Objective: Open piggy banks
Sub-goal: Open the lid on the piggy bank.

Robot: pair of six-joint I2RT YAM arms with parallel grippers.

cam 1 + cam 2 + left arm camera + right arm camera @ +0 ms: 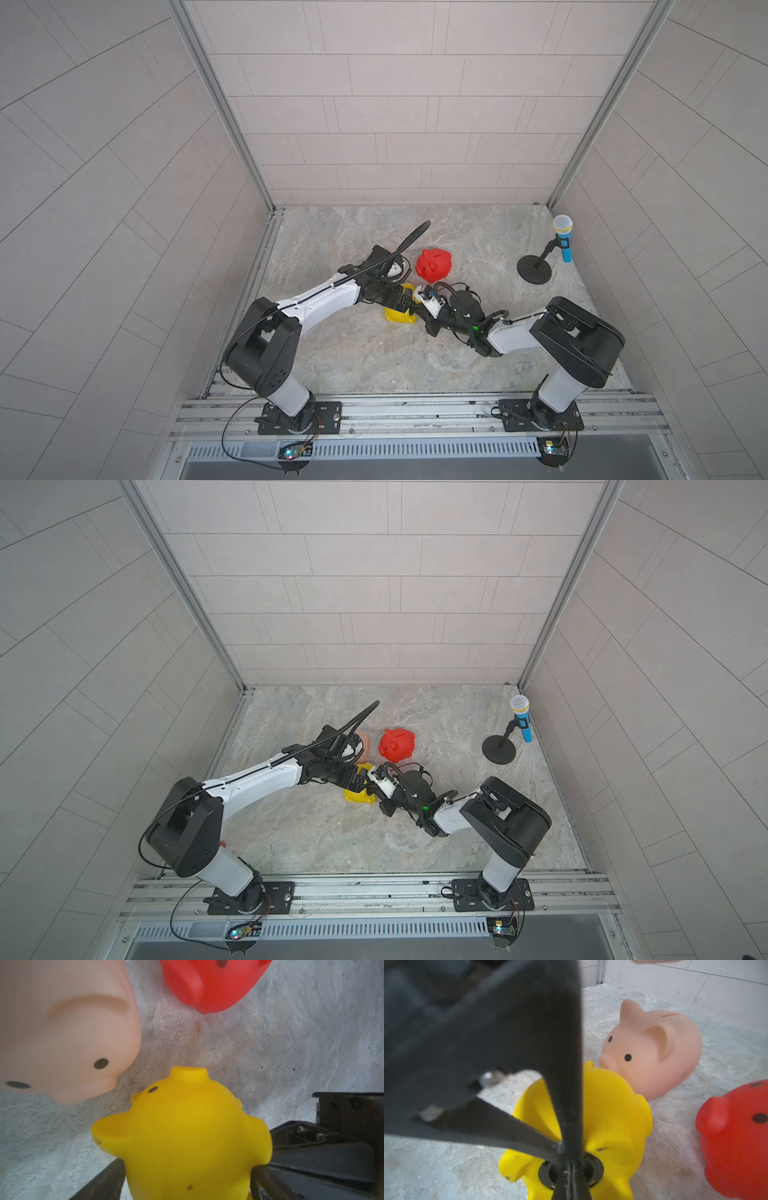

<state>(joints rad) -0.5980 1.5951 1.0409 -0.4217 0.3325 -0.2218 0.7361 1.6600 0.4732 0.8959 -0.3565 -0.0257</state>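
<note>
The yellow piggy bank (399,314) (612,1109) lies tipped over at mid-table, belly towards the right arm. My left gripper (187,1180) is shut on its body, one finger on each flank. My right gripper (571,1176) is shut, its tips together inside the ring of the black belly plug (593,1167); whether they pinch anything is hidden. The pale pink piggy bank (654,1049) (363,744) stands upright just behind the yellow one, partly under the left wrist. A red piggy bank (434,266) (737,1136) stands upright to the right of the pink one.
A blue toy microphone (563,239) on a black round stand (534,269) stands at the back right by the wall. Tiled walls close the marble table on three sides. Both arms meet over the yellow pig, and the left gripper's black body fills much of the right wrist view.
</note>
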